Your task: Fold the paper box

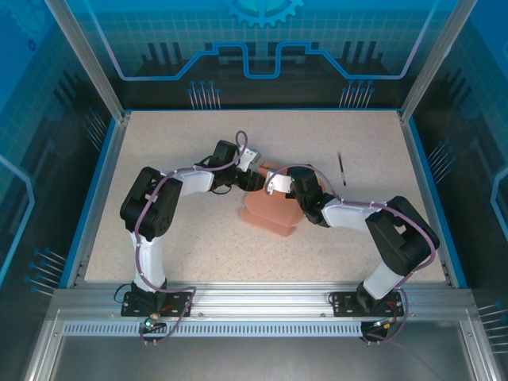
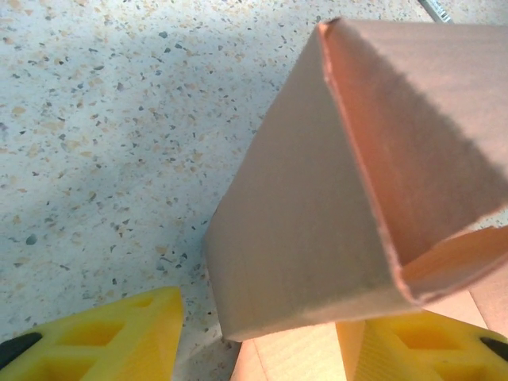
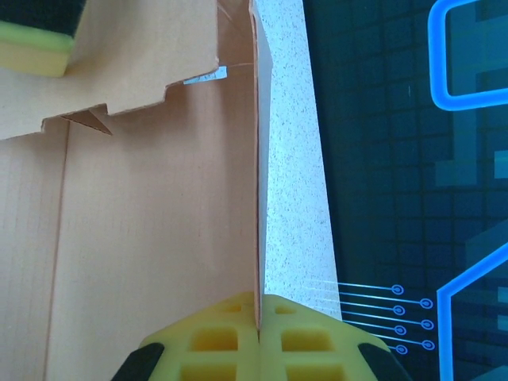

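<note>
Your right gripper [image 3: 258, 321] pinches one thin wall of the box [image 1: 268, 216], in the middle of the table [image 1: 159, 159]. Your left gripper [image 2: 262, 349] is open, with a raised flap between its fingers, at the box's 11 o'clock. There is one box. One thin stick [image 1: 341, 168] lies apart at its 2 o'clock, clear of both arms.

From above, both wrists sit over the far end of the paper box [image 1: 268, 214], so no telling up there where the jaws meet the card. The thin dark stick [image 1: 341, 168] is too tiny to make out what it is. Left wrist cam: box runs off the right edge, left fingers [image 2: 119, 337] chopped by the bottom edge. Right wrist cam: card spills off left and top, right fingers [image 3: 214, 343] cut low, and a yellow pad [image 3: 28, 55] is clipped by the top-left corner.
</note>
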{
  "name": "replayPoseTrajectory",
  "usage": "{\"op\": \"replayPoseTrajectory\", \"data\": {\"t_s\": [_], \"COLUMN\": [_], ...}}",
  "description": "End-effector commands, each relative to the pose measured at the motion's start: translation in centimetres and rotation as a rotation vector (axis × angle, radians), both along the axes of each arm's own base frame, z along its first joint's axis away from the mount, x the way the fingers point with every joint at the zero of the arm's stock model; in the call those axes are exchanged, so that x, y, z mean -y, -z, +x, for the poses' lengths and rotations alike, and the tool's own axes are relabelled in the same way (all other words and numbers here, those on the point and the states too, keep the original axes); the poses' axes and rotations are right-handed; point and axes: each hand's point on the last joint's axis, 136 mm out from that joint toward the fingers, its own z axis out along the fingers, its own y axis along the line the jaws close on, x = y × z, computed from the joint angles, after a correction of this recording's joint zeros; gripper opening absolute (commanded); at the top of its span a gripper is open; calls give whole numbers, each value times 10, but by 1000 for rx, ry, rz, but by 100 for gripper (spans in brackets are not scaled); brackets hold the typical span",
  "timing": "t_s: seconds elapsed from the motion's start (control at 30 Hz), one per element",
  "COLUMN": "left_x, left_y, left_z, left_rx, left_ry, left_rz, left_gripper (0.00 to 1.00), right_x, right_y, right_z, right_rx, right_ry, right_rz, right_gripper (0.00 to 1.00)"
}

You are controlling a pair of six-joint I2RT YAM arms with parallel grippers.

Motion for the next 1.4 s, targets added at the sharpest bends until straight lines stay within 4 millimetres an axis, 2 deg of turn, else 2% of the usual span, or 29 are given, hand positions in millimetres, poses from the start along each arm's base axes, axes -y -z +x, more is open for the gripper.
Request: {"op": "replayPoseTrajectory", "data": {"t_s": [0.0, 0.13, 0.33, 0.5, 0.7, 1.07, 1.37], "left_x": [3, 10, 14, 15, 18, 22, 10], "left_y": [-28, -37, -42, -44, -47, -55, -52], "left_z": [12, 10, 14, 21, 22, 21, 33], "left_rx": [87, 94, 97, 102, 110, 151, 175], "left_ry": [-33, 4, 14, 2, 10, 42, -54], "left_rz": [-33, -70, -88, -90, -103, -125, -78], "left_gripper": [58, 65, 69, 68, 61, 63, 58], "right_x": [-7, -6, -5, -5, -6, -10, -14], "right_y": [4, 5, 7, 9, 8, 4, 5], "right_z": [-8, -9, -10, -13, -15, -19, -22], "right_rx": [-50, -68, -90, -120, -161, -217, -246], "right_ry": [-34, -32, -34, -40, -45, -53, -65], "right_rz": [5, 9, 22, 40, 72, 112, 138], "right_gripper": [0, 0, 0, 0, 0, 0, 0]}}
